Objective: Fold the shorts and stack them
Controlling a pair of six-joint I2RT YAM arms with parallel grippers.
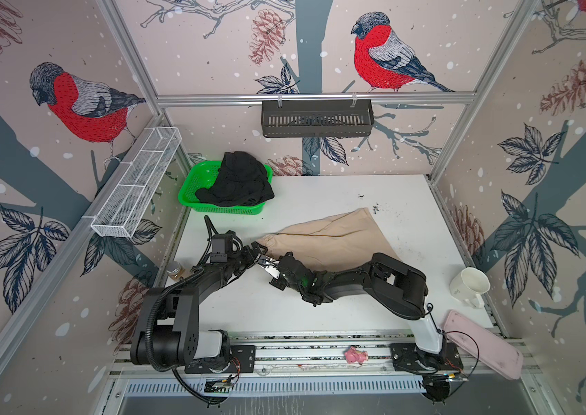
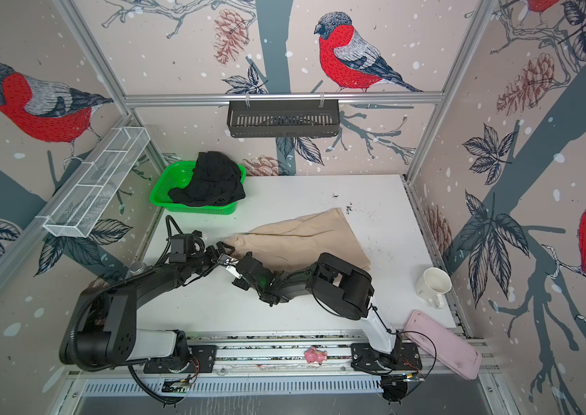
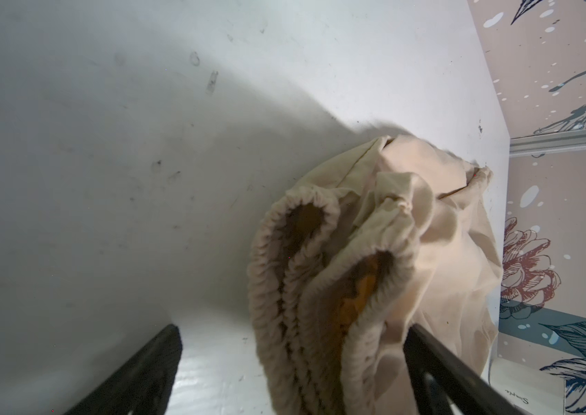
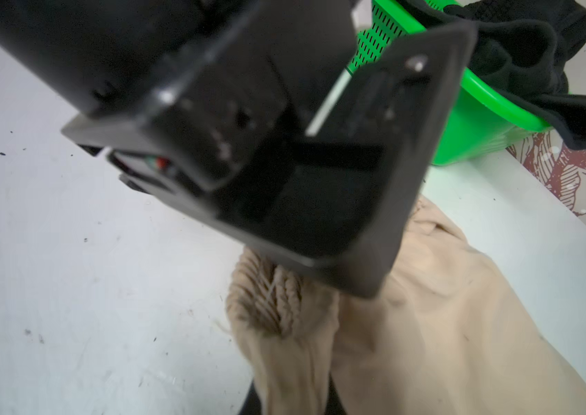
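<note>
1. While peering down at the worktop (image 1: 320,312), seeing the beige shorts (image 1: 331,235) spread across the middle, gathered waistband (image 3: 298,287) end pointing left.
2. Got the right gripper (image 4: 291,397) clenched on that waistband, cloth pinched tight in it.
3. Got the left gripper (image 3: 291,328) just beside it, jaws released and wide, waistband folds sitting loose between them.
4. Also spotting the black shorts (image 1: 239,179) heaped in the green basket (image 1: 191,192) at the far left, one edge flopping over the rim.

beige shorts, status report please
Left gripper open around waistband. Right gripper shut on beige shorts. Black shorts heaped in green basket. Nothing blocking.
</note>
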